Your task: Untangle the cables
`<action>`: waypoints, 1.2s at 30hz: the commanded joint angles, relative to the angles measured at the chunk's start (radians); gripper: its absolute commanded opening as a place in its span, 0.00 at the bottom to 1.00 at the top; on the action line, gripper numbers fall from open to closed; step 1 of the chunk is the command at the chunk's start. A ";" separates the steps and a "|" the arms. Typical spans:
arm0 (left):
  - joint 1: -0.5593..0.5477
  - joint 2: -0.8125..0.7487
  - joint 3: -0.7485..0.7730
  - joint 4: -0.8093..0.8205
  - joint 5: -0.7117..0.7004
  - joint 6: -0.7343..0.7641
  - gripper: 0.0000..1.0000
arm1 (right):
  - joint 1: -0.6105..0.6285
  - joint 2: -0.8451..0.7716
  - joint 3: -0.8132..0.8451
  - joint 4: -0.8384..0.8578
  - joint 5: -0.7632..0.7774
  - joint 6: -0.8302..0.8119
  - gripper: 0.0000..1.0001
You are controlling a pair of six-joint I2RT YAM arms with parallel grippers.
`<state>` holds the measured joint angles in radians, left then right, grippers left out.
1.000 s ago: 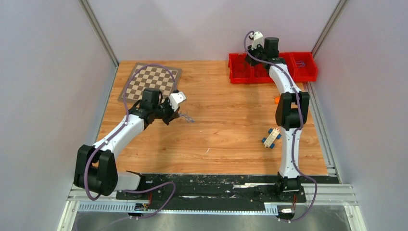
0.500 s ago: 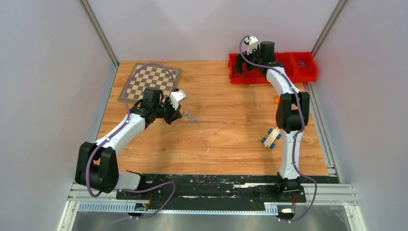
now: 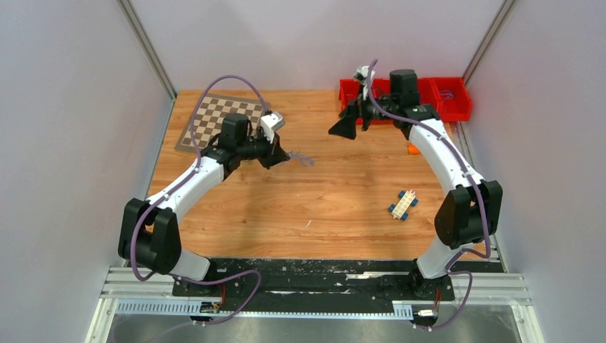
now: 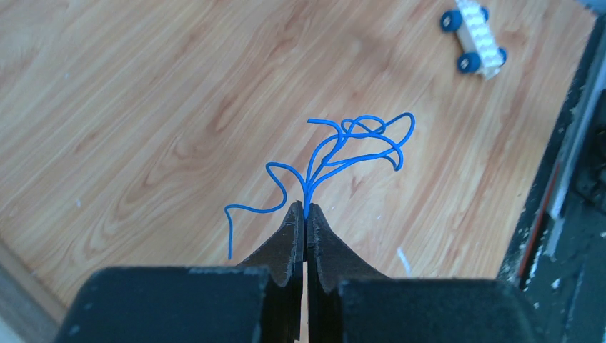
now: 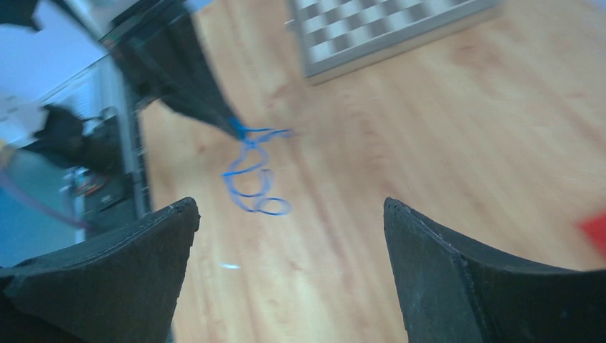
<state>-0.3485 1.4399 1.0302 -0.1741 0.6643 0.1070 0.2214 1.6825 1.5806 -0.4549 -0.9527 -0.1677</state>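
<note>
While tight on the blue cables (image 4: 343, 153), left tool (image 4: 306, 207) forward, arm (image 3: 187, 187) outstretched; right tool (image 5: 289, 204) wide, empty.

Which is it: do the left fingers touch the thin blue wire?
Touching. The left wrist view shows the left fingers pinched shut on the thin blue wire.

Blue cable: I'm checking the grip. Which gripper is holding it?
The left gripper: its jaws are pinched shut on the blue cable; the right gripper gapes open, empty.

We see a smooth, wood-grain table (image 3: 343, 204), thin glossy blue cables (image 4: 311, 182), and matt, grainy black fingers (image 4: 286, 246) on the left gripper (image 4: 306, 207).
</note>
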 commanded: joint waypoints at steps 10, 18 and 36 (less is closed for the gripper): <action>-0.053 0.021 0.102 0.201 0.148 -0.351 0.00 | 0.194 -0.008 -0.101 -0.044 0.054 -0.041 0.66; -0.023 -0.039 0.061 0.184 0.170 -0.402 0.00 | 0.101 -0.065 -0.076 -0.058 0.044 -0.038 0.00; 0.033 -0.014 0.177 -0.047 0.053 -0.247 0.99 | -0.512 0.110 0.247 -0.048 0.245 0.046 0.00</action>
<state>-0.3141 1.4380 1.1801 -0.1474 0.7643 -0.1978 -0.1577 1.6947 1.6890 -0.5343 -0.8314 -0.1722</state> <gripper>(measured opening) 0.964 0.010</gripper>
